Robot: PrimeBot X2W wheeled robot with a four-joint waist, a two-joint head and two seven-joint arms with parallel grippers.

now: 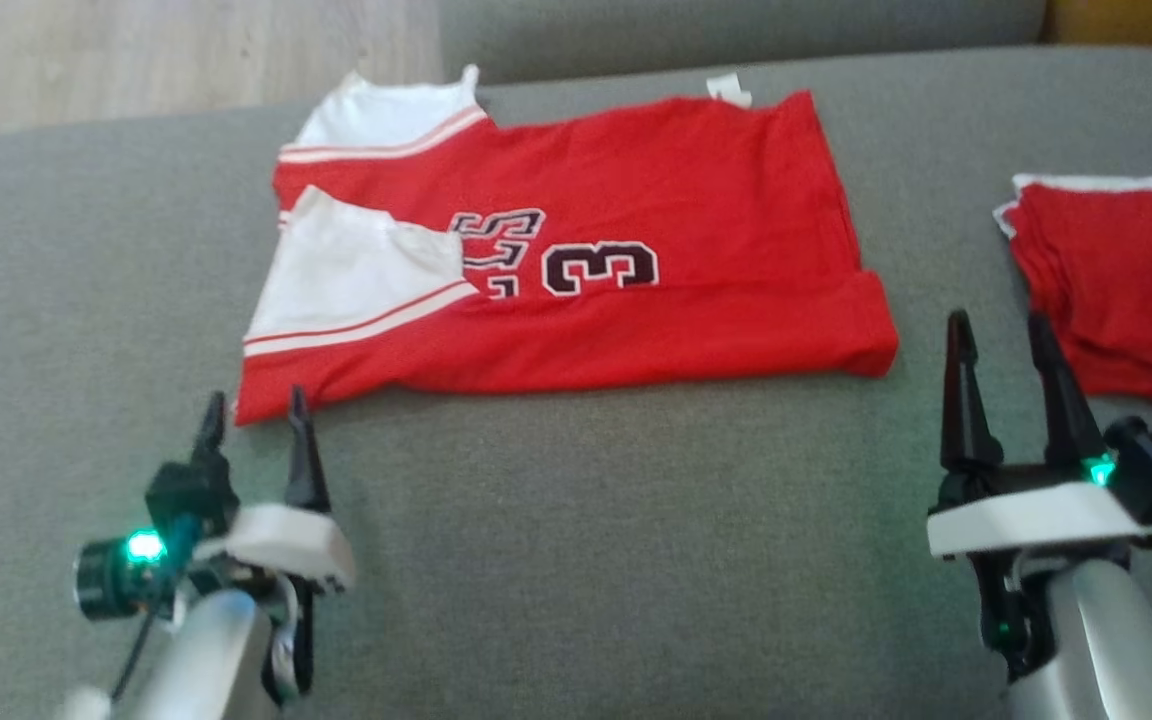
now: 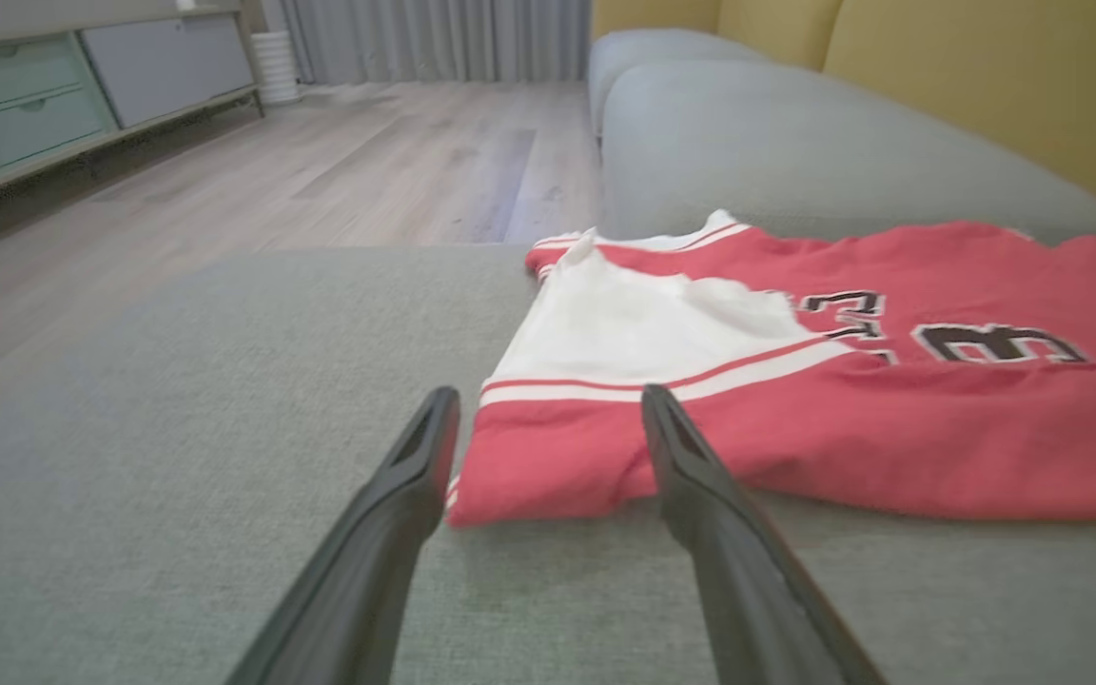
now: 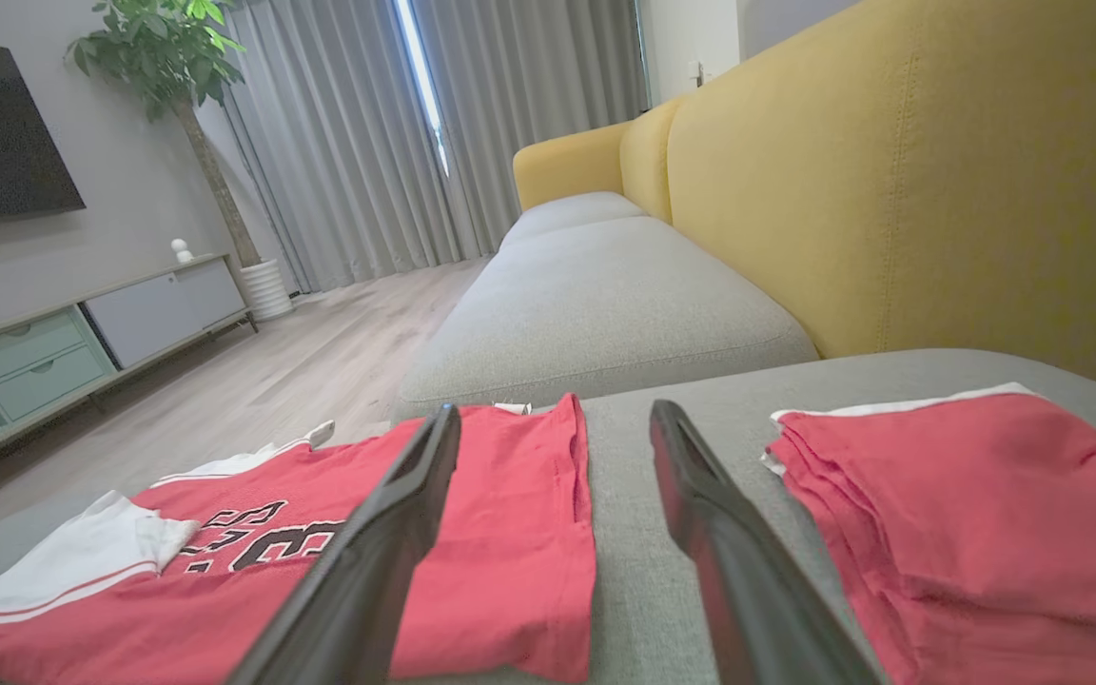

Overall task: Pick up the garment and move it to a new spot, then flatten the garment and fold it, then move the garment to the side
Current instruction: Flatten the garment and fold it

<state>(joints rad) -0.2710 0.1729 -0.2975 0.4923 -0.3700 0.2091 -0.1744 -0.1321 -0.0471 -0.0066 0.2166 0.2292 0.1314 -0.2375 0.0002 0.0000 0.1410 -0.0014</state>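
Observation:
The garment [image 1: 636, 280] is a red jersey with white sleeves and a dark number, spread flat on the grey cushion [image 1: 576, 540] with only the near sleeve folded in over its left end. My left gripper [image 1: 253, 415] stands open just short of the jersey's near left corner; in the left wrist view that corner of the garment [image 2: 548, 466] lies between the fingers [image 2: 415, 466]. My right gripper [image 1: 1001, 335] is open near the jersey's near right corner, over bare cushion. In the right wrist view the garment [image 3: 500, 542] lies to the left of my right gripper [image 3: 556, 419].
A second red garment [image 1: 1126, 280] lies folded at the right edge of the cushion, close to my right gripper, and is seen again as a folded stack [image 3: 976, 514]. A yellow sofa back [image 3: 890, 181] rises behind. Wooden floor [image 2: 320, 171] lies beyond the cushion's left edge.

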